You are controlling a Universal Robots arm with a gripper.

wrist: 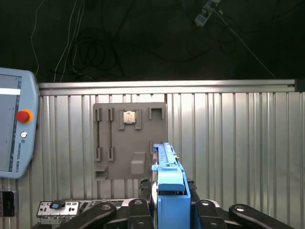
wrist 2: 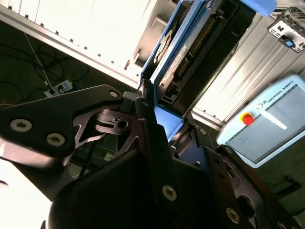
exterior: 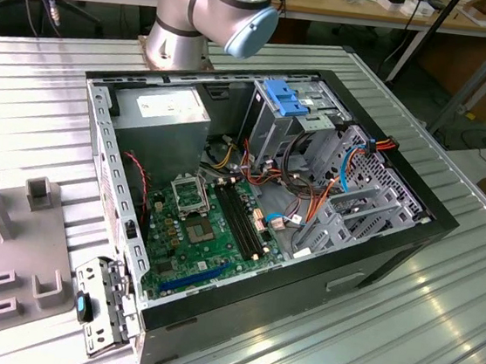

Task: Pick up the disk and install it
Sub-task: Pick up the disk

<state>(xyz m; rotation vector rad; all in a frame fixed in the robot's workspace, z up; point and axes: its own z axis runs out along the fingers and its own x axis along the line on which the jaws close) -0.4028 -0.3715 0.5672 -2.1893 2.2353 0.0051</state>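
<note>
My gripper [wrist: 169, 212] is shut on the disk [wrist: 167, 183], which stands on edge between the black fingers [wrist: 138, 210] in the first wrist view, its light-blue carrier rail facing the camera. In the second wrist view the disk [wrist 2: 188, 52] shows its dark underside and connector edge, framed by the blue rail, with the gripper [wrist 2: 162, 124] clamped at its near end. The disk hangs in the air above the ribbed metal table [wrist: 238, 143]. In the exterior view the open computer case [exterior: 394, 243] lies on its side, with the metal drive cage [exterior: 284, 130] at its far end.
A blue bracket [exterior: 286, 96] sits atop the cage, beside a grey power-supply box [exterior: 163, 110]. A grey fixture plate [wrist: 131, 143] holding a small chip [wrist: 129, 117] lies below the disk. A teach pendant [wrist: 14, 124] and a removed metal panel [exterior: 101, 306] rest nearby.
</note>
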